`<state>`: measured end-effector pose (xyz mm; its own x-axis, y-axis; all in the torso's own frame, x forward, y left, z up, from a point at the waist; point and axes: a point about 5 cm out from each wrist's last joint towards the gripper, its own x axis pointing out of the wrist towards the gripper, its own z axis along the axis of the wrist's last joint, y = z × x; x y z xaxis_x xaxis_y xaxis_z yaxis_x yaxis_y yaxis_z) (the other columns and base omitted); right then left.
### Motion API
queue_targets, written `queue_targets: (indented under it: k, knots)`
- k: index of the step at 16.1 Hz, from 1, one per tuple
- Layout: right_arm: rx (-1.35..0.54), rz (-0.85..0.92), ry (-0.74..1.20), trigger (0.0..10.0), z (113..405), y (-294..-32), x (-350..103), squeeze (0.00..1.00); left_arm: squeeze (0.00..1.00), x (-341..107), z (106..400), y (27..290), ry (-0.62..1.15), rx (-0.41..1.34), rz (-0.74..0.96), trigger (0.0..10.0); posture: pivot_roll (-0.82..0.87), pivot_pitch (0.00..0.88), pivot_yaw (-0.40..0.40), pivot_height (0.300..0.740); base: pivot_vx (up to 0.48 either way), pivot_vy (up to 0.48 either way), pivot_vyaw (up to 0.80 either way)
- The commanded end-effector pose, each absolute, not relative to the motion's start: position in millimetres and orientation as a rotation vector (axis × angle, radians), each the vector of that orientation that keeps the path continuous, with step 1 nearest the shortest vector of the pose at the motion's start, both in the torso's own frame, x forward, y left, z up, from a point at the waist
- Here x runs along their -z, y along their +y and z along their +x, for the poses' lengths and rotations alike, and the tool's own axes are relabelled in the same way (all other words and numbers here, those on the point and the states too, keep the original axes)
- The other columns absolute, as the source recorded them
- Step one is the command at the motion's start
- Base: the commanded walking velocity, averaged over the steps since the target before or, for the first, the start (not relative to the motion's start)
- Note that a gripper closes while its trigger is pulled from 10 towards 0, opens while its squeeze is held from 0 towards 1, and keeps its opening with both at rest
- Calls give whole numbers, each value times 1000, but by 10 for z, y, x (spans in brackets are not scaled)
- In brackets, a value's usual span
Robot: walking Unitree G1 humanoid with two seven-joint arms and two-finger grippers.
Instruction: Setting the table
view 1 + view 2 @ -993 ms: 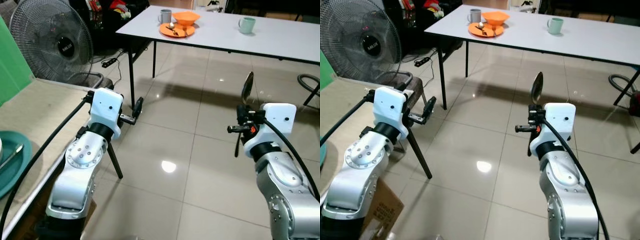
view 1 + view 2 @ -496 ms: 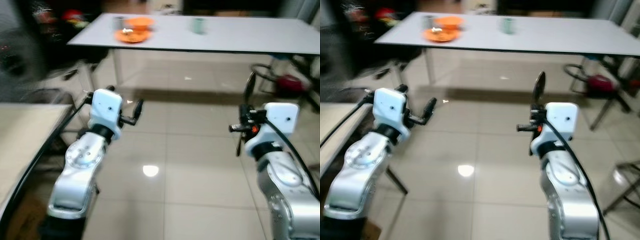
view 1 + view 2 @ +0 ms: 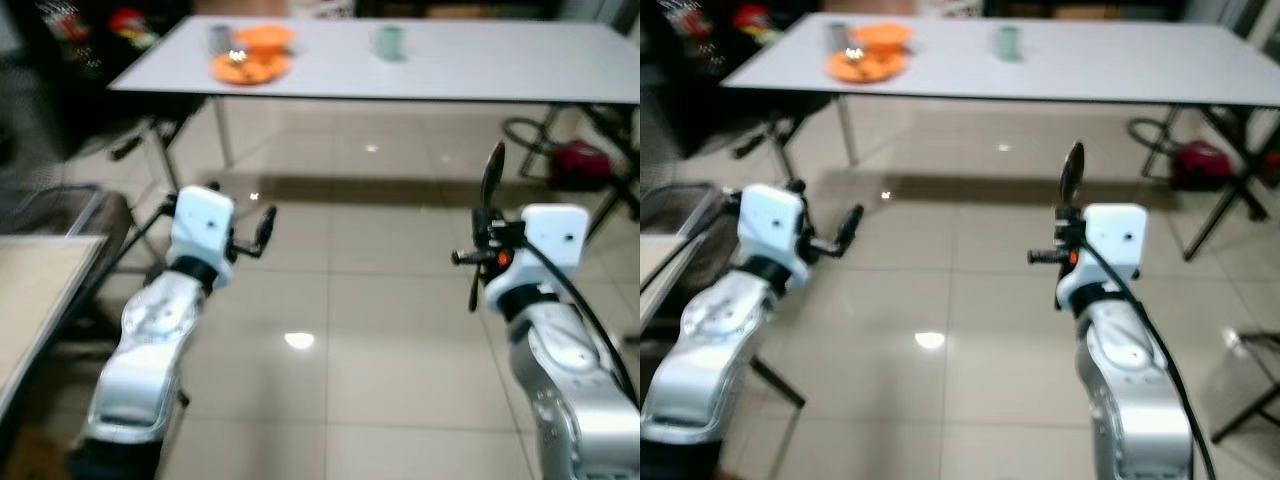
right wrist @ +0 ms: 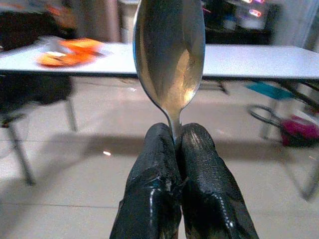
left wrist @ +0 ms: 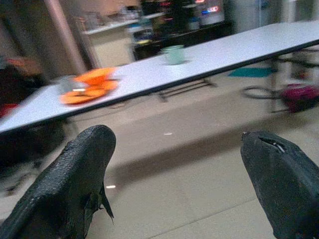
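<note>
Robot facing a long white table with a spoon in hand.

The right end effector [image 4: 174, 149] is pinching a metal spoon [image 4: 169, 55] by its handle, bowl pointing up, out over the tiled floor [image 3: 380, 300] well short of the table [image 3: 450, 65]. The left end effector [image 5: 174, 169] is hanging with its fingers [image 5: 75, 174] spread wide and gripping nothing. On the table's far left end an orange plate [image 3: 248, 68] and bowl [image 3: 264, 38] are sitting beside a grey mug [image 3: 220, 38], with a pale green mug [image 3: 389, 42] standing apart to their right.

I'm in a home dining area: long white table [image 3: 420, 60] at 12 o'clock, set with orange dishes [image 3: 250, 55] and two mugs [image 3: 389, 42], on tiled floor [image 3: 350, 300].
</note>
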<state>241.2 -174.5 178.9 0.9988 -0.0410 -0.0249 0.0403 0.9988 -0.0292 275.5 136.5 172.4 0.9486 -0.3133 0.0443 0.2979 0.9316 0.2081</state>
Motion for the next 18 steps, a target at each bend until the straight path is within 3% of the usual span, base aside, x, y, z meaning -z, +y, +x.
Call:
queue_targets:
  k: [1,18]
  knots:
    - [21,-4,9,10000,2424,-1707,-1816,0,0,-1742,2748,1436,-80,297,220,10000,46,0,22,740,296,0,0]
    - [32,-4,33,10000,2428,-1726,-1733,0,0,-1681,2727,1497,-61,282,241,10000,42,0,31,740,299,0,0]
